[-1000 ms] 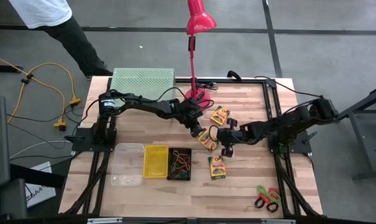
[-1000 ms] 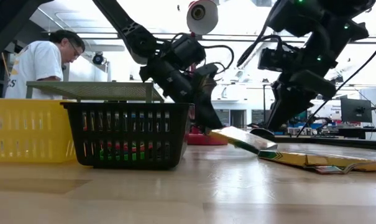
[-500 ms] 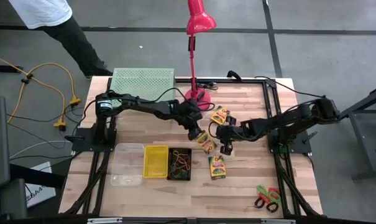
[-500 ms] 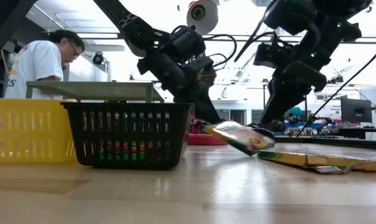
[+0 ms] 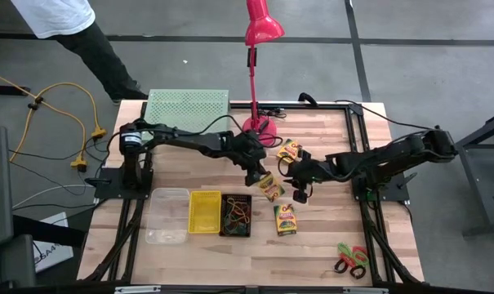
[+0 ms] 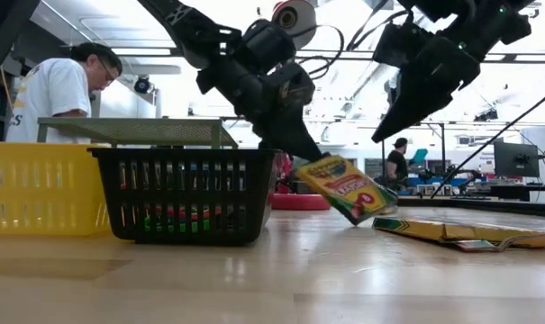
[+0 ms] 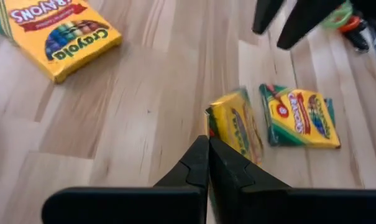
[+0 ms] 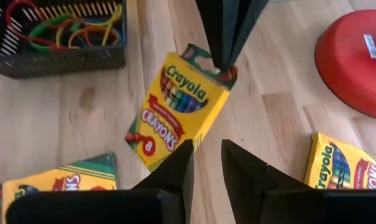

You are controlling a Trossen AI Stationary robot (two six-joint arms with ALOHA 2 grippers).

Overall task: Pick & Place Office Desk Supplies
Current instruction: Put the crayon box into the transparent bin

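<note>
The left end effector [image 6: 299, 153], closed on a Crayola crayon box [image 6: 347, 189], has raised it off the bench [image 6: 272, 279], tilted, beside the black mesh bin [image 6: 186, 193]. The right end effector [image 6: 389, 126], fingers slightly parted and empty, has withdrawn upward. Placement remains.

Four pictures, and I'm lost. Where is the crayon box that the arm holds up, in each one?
High view: crayon box mid-table, right of the black mesh bin.
Low view: tilted, right of the bin.
Left wrist view: blurred, just beyond the left gripper.
Right wrist view: picture centre.
Shared landmark: the bin, absent only from the left wrist view.
</note>
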